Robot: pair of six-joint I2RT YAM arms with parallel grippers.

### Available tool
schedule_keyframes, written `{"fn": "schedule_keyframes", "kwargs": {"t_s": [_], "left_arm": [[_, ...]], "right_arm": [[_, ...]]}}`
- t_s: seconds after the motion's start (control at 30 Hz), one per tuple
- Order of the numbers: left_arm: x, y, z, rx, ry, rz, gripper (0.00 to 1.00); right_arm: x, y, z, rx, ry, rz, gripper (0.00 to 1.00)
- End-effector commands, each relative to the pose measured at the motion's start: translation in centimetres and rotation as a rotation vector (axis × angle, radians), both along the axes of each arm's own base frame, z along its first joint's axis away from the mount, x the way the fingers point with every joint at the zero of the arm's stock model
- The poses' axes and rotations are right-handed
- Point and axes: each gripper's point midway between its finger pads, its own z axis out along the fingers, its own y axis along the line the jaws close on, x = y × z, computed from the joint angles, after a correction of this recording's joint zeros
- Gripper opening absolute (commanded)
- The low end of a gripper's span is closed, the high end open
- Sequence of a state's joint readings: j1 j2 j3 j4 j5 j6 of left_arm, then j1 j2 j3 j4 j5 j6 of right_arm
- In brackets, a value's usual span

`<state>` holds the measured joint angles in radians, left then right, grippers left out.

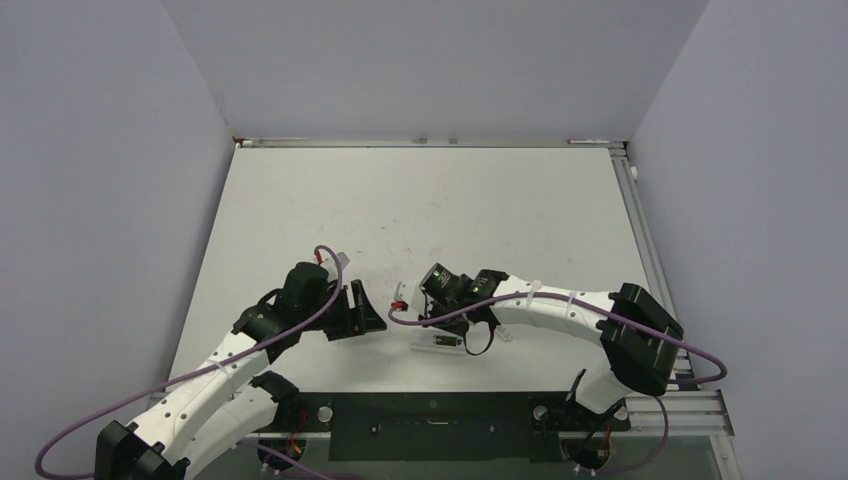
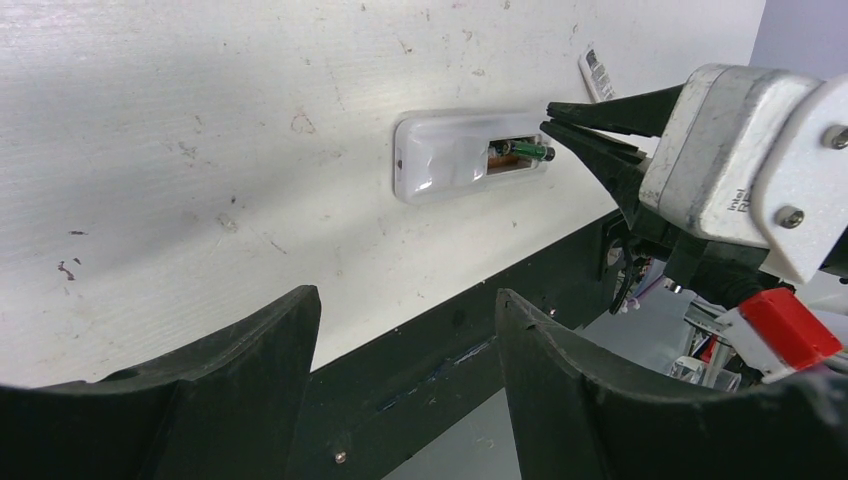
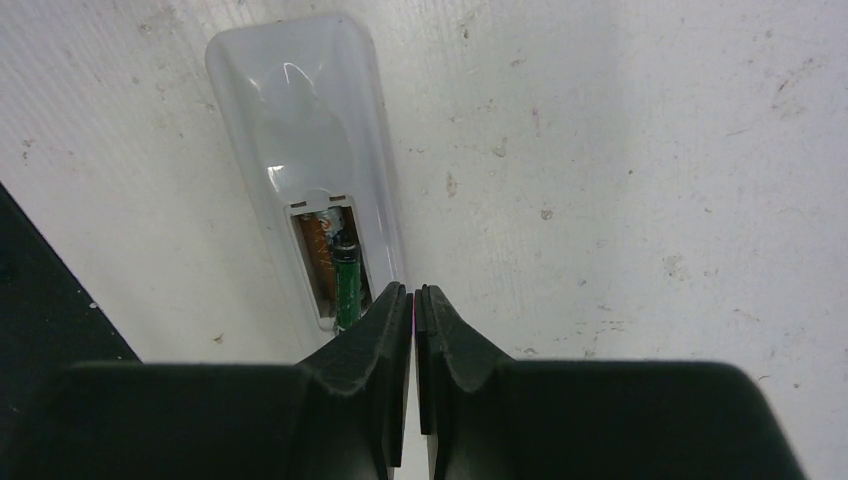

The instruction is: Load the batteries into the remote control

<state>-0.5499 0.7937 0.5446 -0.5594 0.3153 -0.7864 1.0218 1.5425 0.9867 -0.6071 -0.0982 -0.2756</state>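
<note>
The white remote control (image 3: 300,130) lies back up on the table near its front edge; it also shows in the left wrist view (image 2: 445,160) and the top view (image 1: 437,343). Its brownish recess (image 3: 318,250) is uncovered. One dark green battery (image 3: 346,285) lies in the recess along one side, its end at the rim (image 2: 530,152). What looks like a second battery, copper-orange, lies beside it. My right gripper (image 3: 413,292) is shut and empty, tips just beside the remote's recess end (image 2: 548,118). My left gripper (image 2: 405,300) is open and empty, to the left of the remote (image 1: 362,312).
A small white flat piece with dark marks (image 2: 596,72) lies on the table beyond the right gripper, right of the remote (image 1: 505,335). The black base strip (image 2: 430,340) runs along the table's front edge close to the remote. Grey walls stand on three sides.
</note>
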Motion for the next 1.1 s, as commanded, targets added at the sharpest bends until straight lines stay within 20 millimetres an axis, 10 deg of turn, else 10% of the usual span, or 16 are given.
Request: {"fn": "schedule_keyframes", "kwargs": {"t_s": [0.0, 1.07], "left_arm": [[0.2, 0.2, 0.3, 0.002, -0.003, 0.023, 0.61], [0.2, 0.4, 0.2, 0.007, 0.001, 0.037, 0.64]], "right_arm": [[-0.5, 0.5, 0.3, 0.028, 0.017, 0.021, 0.09], [-2.1, 0.5, -1.4, -0.018, 0.075, 0.067, 0.09]]}}
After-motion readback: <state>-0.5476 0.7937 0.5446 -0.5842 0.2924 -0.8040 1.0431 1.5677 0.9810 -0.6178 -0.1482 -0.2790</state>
